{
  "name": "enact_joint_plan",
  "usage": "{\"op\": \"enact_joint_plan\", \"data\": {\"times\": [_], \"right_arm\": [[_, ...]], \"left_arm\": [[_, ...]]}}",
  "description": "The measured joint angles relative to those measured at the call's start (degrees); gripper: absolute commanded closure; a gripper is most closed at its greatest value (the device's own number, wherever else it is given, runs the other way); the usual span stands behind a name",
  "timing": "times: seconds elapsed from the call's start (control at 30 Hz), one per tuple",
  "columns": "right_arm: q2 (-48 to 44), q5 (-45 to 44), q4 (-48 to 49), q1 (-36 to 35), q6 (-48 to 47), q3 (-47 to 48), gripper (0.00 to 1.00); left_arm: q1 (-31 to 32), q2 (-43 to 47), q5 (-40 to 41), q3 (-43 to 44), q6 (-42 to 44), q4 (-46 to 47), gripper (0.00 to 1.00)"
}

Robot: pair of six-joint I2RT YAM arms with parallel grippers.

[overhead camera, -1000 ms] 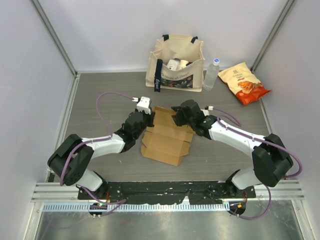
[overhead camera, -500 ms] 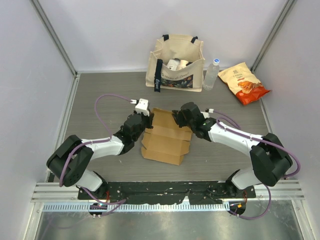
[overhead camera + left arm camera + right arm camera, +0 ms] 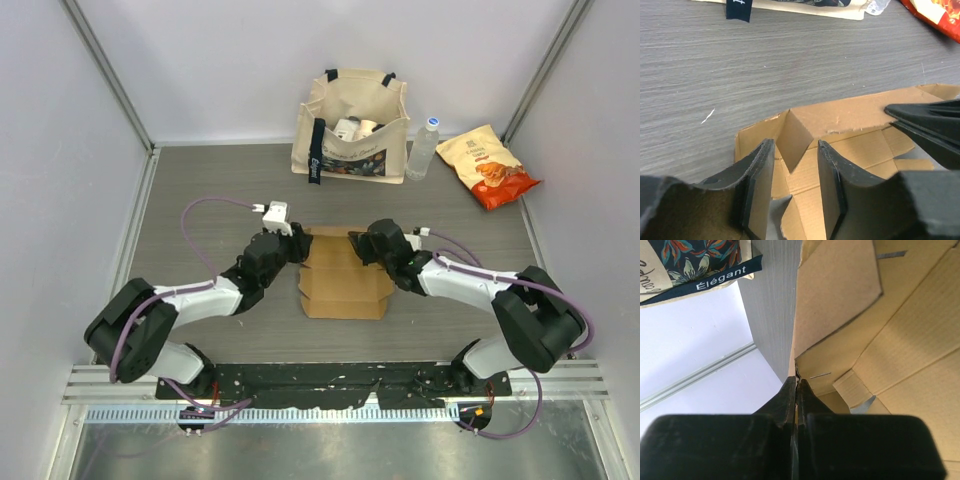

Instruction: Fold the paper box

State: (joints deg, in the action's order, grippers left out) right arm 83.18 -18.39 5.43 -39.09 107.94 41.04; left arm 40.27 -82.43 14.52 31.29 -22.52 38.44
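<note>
Now the paper box [image 3: 345,285] lies squarer and flatter at the middle of the desk [image 3: 200,180] than a second ago. The left hand [image 3: 795,148] has spread its jaws around a raised side flap (no grip), while the right hand [image 3: 796,385] has pinched the box's far-right edge. The fold probably passes to the right hand.

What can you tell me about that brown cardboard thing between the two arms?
The paper box is plain brown, unprinted thin cardboard with creases, flaps and tabs, only partly folded. It lies on the grey table, base flat, far panel raised. The right claw pinches that panel's edge; the left claw stands open at its left corner.
</note>
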Motion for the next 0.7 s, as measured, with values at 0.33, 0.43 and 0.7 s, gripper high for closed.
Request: {"op": "enact_joint_plan", "data": {"times": [0.33,0.43,0.7], "right_arm": [[-1.6,0.1,7.2,0.5,-4.5,-4.9,0.99],[-1.6,0.4,10.0,0.6,-6.0,-6.3,0.99],[-1.6,1.1,15.5,0.7,-8.8,-8.9,0.99]], "left_arm": [[0.0,20.3,1.6,-3.8,-6.2,-15.2,0.42],[-0.2,26.3,4.0,-5.2,-8.7,-20.8,0.46],[-2.4,31.1,-2.1,-7.6,-16.2,-28.0,0.74]]}}
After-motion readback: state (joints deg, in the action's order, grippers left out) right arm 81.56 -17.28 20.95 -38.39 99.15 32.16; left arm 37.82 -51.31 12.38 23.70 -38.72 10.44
